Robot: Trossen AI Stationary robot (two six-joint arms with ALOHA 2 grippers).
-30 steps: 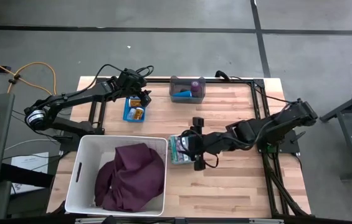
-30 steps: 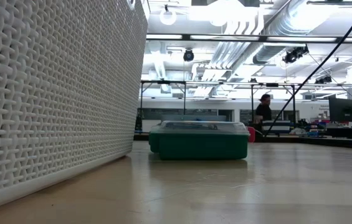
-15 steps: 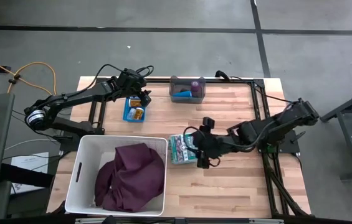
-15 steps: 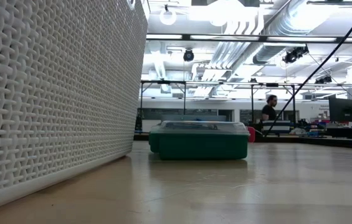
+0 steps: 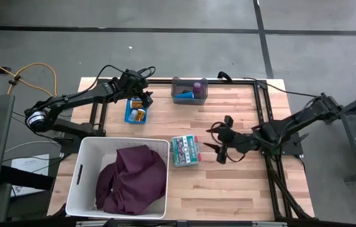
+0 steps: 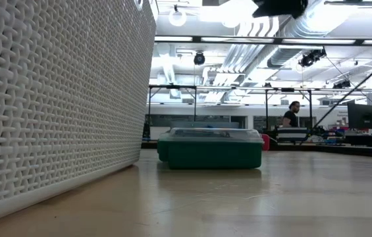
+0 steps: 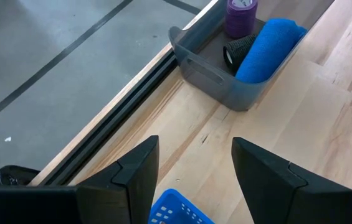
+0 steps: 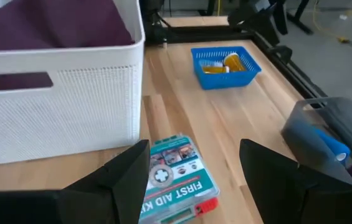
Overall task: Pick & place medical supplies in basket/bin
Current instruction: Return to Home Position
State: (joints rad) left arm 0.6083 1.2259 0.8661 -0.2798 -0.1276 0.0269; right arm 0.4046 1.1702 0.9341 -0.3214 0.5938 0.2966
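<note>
Right end effector (image 5: 217,144) hangs over the wooden surface (image 5: 241,183) just beside the first aid kit (image 5: 185,151), fingers half open, nothing in them. Left end effector (image 7: 194,163) hovers above the blue bin (image 8: 225,79), half open too and empty. Orange bottles (image 8: 232,61) lie in that blue bin. Blue roll (image 7: 266,40) and purple roll (image 7: 241,14) sit in the grey bin (image 7: 207,68). Maroon cloth (image 5: 132,178) is heaped in the white basket (image 8: 70,106).
</note>
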